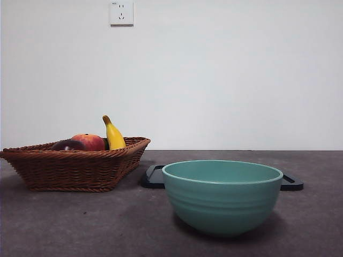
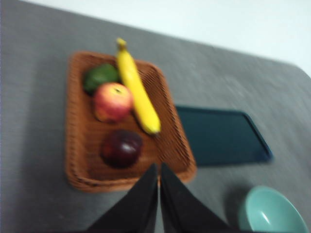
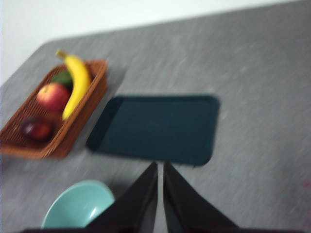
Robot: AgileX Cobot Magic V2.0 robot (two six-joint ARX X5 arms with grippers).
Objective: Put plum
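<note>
From my remote station I see a plain white wall [image 1: 225,75] behind the workspace, with a white electrical socket [image 1: 121,13] mounted high on it. The surface [image 1: 80,225] is dark grey and matte. Lighting is even and diffuse, with soft shadows.

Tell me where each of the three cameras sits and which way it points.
Front: low at table height, facing the teal ceramic bowl and woven wicker basket; no arm shows.
Left wrist: above the basket, dark maroon plum nearest; left gripper shut.
Right wrist: above the dark rectangular tray; right gripper shut.
All show basket and bowl.
</note>
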